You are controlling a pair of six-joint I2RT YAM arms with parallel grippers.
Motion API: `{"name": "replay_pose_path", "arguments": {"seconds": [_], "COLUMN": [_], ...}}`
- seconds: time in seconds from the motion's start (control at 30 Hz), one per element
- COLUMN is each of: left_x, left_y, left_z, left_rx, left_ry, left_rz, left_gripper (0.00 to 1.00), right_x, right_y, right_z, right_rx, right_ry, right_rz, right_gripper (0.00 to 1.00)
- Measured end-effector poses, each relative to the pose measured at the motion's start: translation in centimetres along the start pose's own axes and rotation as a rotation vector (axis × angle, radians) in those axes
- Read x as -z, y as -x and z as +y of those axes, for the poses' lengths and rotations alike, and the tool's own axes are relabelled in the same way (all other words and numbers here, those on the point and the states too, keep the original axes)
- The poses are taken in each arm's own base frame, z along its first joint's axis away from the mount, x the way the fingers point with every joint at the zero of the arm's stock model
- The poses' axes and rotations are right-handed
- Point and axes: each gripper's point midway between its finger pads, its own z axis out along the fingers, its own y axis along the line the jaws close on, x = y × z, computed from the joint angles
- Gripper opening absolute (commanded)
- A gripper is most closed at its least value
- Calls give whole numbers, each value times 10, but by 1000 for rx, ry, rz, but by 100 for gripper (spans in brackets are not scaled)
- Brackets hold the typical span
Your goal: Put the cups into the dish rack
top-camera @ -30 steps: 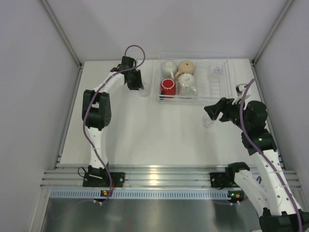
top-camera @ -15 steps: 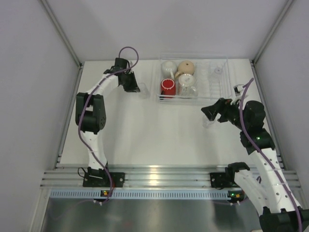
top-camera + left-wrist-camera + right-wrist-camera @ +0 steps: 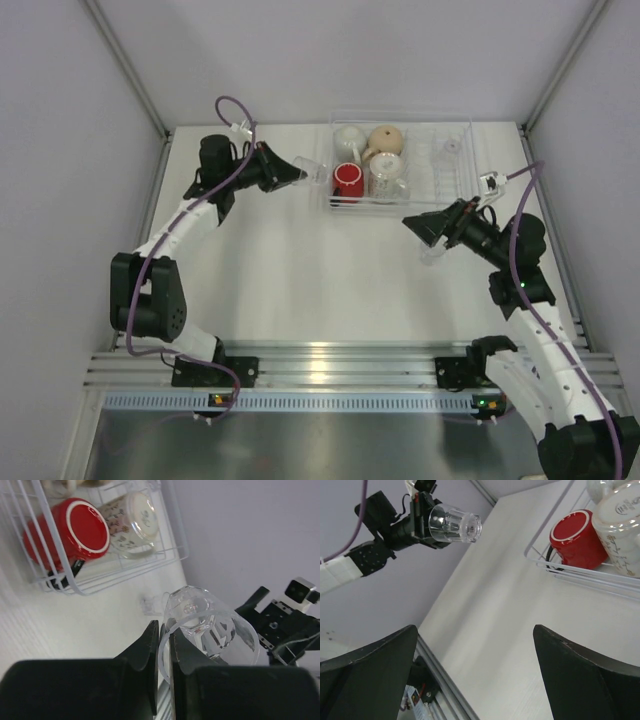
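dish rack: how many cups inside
5: white mug and tan mug at back, red mug and patterned white mug in front, small clear glass at right; more may hide.

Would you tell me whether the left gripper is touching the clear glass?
Touching: the left wrist view shows the left gripper pinching the clear glass by its rim.
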Motion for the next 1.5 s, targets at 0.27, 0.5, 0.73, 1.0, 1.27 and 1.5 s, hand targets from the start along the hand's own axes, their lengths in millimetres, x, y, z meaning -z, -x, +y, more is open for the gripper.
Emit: {"name": "replay_pose_path", "arguments": {"seconds": [0.27,0.5,0.73,1.0,1.27,1.5], "left_x": [7,28,38,50,57,58], "left_y": [-52,-81,-102,-115,-131,-135], "left_z": [-58,-137,-157,-174,-178,-177], "left_rx": [115,96,149,150,159,163], "left_ry": [-245,-543,-647,-700,-716,-714], "left_rz": [20,2,-10,-27,-12,-19], "left_gripper": [0,0,0,0,0,0], "right_x": [-8,-17,-31,-41,-52,-56], "right_y": [7,1,-21,-28,-28,-26], "right_z": [36,78,100,132,148,158], "right_rx": [-26,-17,-26,14,35,49], "right_ry": [171,298,347,396,408,421], "right_rz": [-62,-79,-43,-42,-59,-76], "right_gripper": [99,99,99,99,92,76]}}
